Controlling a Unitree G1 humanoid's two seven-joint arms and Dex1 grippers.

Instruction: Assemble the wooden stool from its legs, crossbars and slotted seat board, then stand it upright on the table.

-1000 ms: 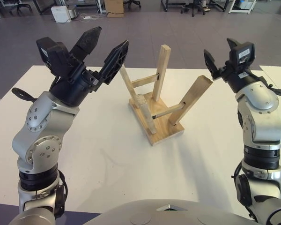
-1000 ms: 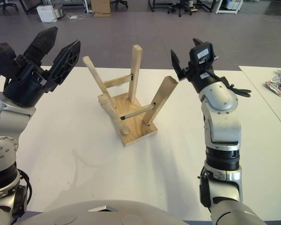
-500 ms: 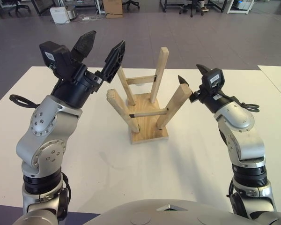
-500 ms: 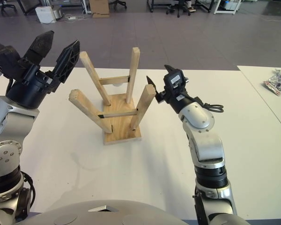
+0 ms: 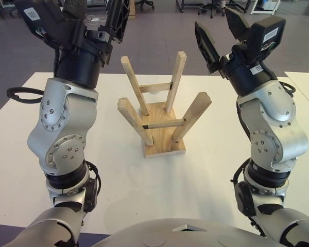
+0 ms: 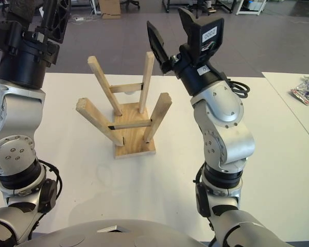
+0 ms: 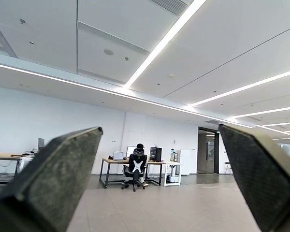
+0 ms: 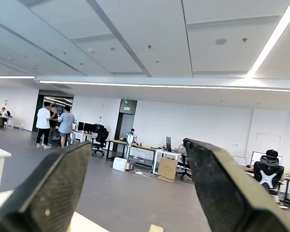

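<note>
Two wide-spread, empty: left end effector (image 7: 159,128), right end effector (image 8: 137,143); stool (image 5: 164,146) inverted on table (image 5: 144,190).

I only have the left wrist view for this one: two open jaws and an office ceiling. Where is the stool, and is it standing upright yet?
Observer: Not yet. The stool sits upside down on the table, with its seat board flat on the tabletop and all four legs pointing up.
Operator: Is either arm touching it?
Observer: No. The left gripper and the right gripper are both raised above the table, apart from the legs.
Operator: Is the right one holding anything?
Observer: No, its jaws stand apart with nothing between them.
</note>
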